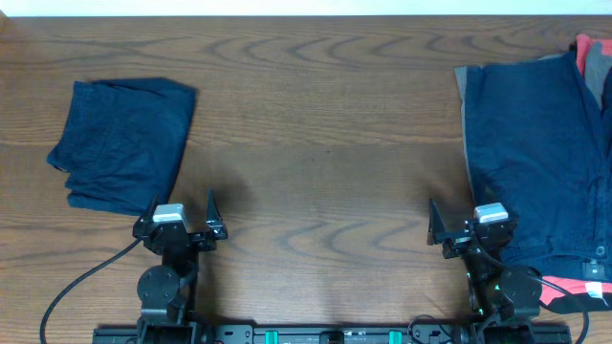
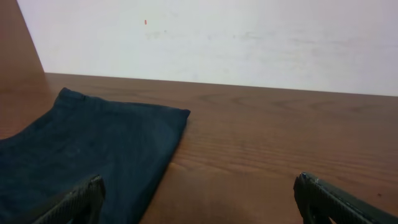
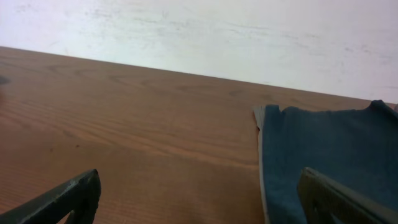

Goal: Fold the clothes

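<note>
Here, folded shorts [image 1: 122, 143] near left hand [image 1: 182, 208].

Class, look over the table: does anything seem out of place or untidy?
Right side: the pile of clothes is untidy, a grey garment and a coral-red garment poking out under navy shorts. The folded shorts at left look neat.

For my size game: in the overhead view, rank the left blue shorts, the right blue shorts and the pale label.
1. Largest: right blue shorts
2. Middle: left blue shorts
3. Smallest: pale label
</note>
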{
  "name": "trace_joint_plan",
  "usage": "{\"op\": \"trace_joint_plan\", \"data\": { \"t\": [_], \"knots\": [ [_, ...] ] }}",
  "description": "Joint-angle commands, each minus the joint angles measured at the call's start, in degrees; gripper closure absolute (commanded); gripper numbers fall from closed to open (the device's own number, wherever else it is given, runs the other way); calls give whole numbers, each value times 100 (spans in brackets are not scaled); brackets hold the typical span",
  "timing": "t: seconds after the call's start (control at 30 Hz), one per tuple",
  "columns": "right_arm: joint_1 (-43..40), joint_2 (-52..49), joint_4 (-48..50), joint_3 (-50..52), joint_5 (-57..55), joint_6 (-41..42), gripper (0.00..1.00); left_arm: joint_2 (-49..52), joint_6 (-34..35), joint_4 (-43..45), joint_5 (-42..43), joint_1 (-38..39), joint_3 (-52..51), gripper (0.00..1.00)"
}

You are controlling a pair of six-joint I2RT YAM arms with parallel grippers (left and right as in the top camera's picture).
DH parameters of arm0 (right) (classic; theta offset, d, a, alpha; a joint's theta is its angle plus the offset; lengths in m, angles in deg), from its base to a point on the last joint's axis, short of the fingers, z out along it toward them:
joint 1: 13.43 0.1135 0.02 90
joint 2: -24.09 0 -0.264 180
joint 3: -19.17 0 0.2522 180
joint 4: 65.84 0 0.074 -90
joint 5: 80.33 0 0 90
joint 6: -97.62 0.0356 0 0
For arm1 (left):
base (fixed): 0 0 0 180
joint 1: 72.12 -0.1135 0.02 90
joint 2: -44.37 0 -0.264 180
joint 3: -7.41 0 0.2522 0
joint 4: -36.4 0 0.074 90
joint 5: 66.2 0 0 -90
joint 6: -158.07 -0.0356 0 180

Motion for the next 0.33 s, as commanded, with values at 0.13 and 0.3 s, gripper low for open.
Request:
{"op": "trace_joint_plan", "data": {
  "t": [0.13,0.3],
  "knots": [
    [-33,35,7,22,26,-92,1,-37,66,-258,-48,-31,-85,2],
    [-35,35,9,22,26,-92,1,-37,66,-260,-48,-31,-85,2]
  ]
}}
